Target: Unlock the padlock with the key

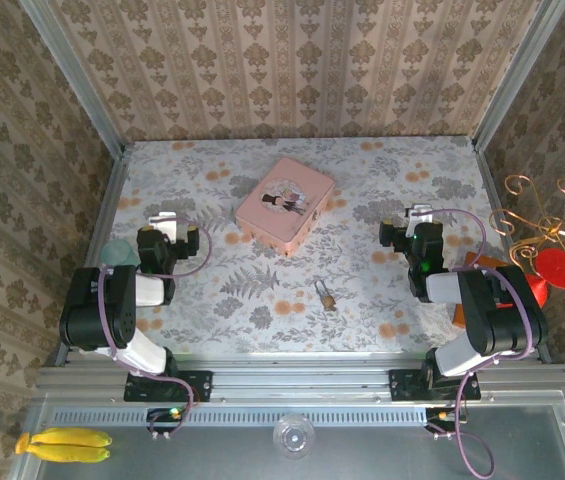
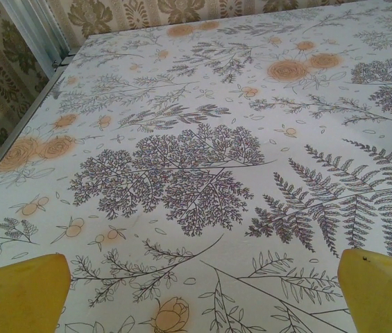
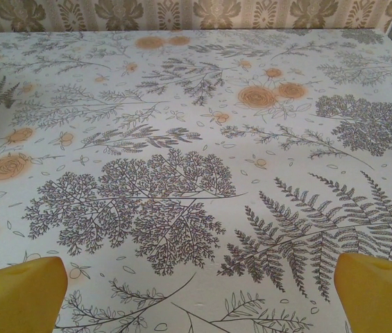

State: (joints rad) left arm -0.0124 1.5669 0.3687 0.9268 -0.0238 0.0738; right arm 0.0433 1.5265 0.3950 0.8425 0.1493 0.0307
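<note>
The tiny brass padlock (image 1: pixel 327 298) lies on the floral table near the front middle, its thin shackle pointing to the far left. I cannot make out the key at this size. My left gripper (image 1: pixel 166 218) rests at the left, well away from the padlock. In the left wrist view it (image 2: pixel 202 295) is open, its yellow fingers (image 2: pixel 22 295) wide apart over bare cloth. My right gripper (image 1: pixel 419 214) rests at the right. In the right wrist view it (image 3: pixel 199 295) is open too, with nothing between its yellow fingers (image 3: pixel 19 295).
A pink rectangular tin (image 1: pixel 285 203) sits at the back middle, between the two arms. A copper wire stand (image 1: pixel 542 215) and a red object (image 1: pixel 559 267) stand inside the right wall. Bananas (image 1: pixel 62 445) and a clear cup (image 1: pixel 294 435) lie on the front ledge.
</note>
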